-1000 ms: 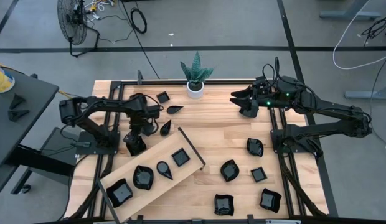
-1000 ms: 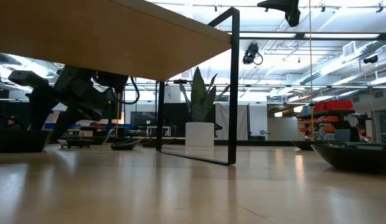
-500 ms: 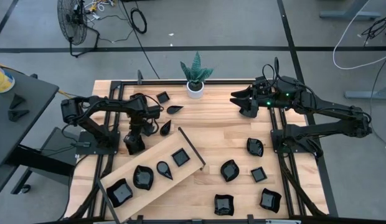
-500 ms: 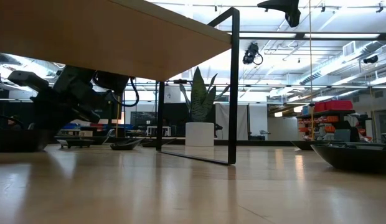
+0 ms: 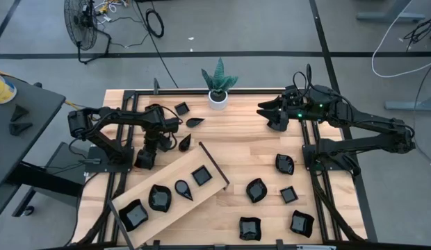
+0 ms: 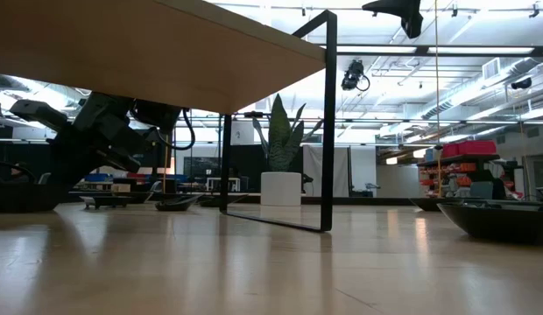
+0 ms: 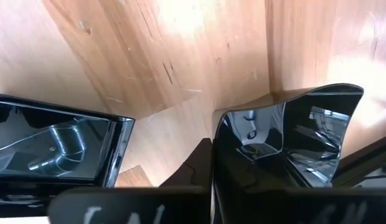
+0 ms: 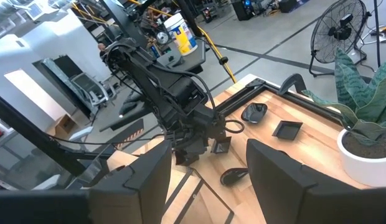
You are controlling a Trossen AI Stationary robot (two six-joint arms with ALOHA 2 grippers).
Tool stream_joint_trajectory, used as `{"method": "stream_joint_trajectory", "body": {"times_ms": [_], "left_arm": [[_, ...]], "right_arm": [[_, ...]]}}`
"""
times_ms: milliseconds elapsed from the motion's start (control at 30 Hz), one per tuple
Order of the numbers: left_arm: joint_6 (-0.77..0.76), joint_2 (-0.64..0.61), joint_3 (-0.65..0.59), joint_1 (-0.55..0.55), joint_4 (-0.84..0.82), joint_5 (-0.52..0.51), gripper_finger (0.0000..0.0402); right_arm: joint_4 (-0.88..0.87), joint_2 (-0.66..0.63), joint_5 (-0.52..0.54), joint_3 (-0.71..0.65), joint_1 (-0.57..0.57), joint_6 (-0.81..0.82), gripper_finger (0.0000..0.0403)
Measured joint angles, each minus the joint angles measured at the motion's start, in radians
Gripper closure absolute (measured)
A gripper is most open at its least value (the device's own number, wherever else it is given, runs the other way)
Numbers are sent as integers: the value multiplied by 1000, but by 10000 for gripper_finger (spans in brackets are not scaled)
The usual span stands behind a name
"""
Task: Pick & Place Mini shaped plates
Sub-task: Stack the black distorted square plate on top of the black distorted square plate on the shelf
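The left gripper [image 5: 146,158] is down low on the left side of the table [image 5: 243,149], just beside the long wooden board [image 5: 175,171]. Its fingers are closed on a small shiny black plate [image 7: 286,146], which shows in the right part of the left wrist view. Another black dish [image 7: 56,146] sits just beside it.

On the board lie four mini plates [image 5: 160,198] in a row: a square one, a wavy one, a teardrop and another square. Three more small plates [image 5: 186,142] lie on the table near the left arm, toward the plant pot [image 5: 217,98].

Further right, five black plates [image 5: 256,189] are spread over the table.

The right gripper [image 5: 265,112] hangs up in the air over the far right part of the table, away from any plate. Its two fingers [image 8: 140,180] are spread apart with nothing between them.
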Motion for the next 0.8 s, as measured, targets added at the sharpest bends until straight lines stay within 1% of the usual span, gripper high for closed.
{"method": "stream_joint_trajectory", "body": {"times_ms": [200, 400, 633, 800], "left_arm": [[8, 0, 24, 0, -39, -3, 396], [7, 0, 99, 0, -105, -3, 398], [-5, 0, 268, 0, -231, -13, 399], [-49, 0, 420, 0, -335, -61, 400]], "right_arm": [[0, 0, 0, 0, 0, -5, 193], [0, 0, 0, 0, 0, -10, 193], [0, 0, 0, 0, 0, -10, 193], [1, 0, 0, 0, 0, -10, 193]]}}
